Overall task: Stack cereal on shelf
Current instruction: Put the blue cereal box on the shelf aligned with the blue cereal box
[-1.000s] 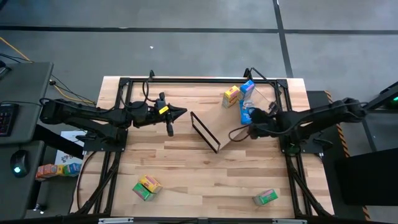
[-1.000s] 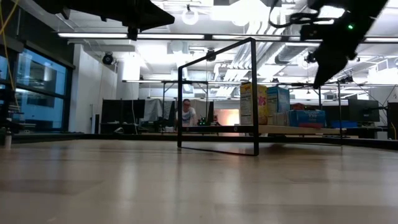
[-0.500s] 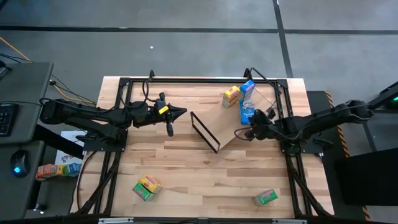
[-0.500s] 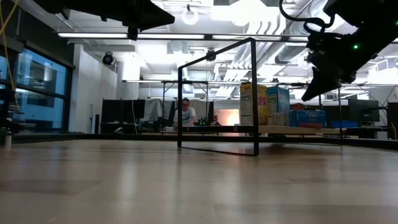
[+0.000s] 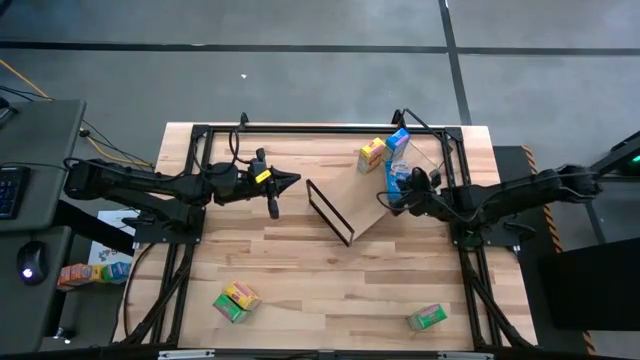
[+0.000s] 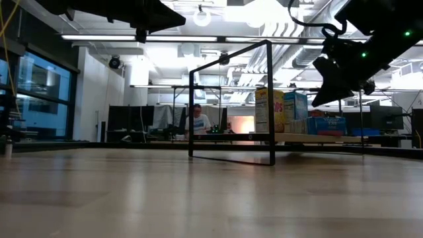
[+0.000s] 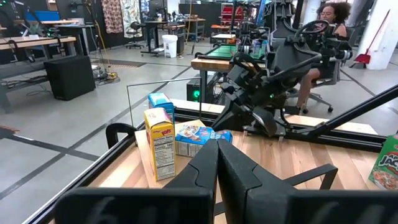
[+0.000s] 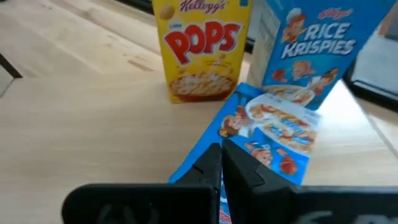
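Three cereal boxes on the shelf (image 5: 372, 213), upper right of the high view: yellow box (image 5: 371, 153) and blue box (image 5: 398, 141) upright, flat blue box (image 5: 396, 181) lying just beside them. Three left on the tabletop (image 5: 300, 270): two (image 5: 235, 300) lower left, one (image 5: 427, 317) lower right. I judge it roughly half done.

Right gripper (image 5: 392, 203) pressed together, empty, over the flat box. Left gripper (image 5: 296, 180) pressed together, empty, upper centre-left.

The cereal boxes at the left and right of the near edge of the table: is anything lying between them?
No. In the high view only bare tabletop lies between the yellow and green boxes on the left and the green box on the right.
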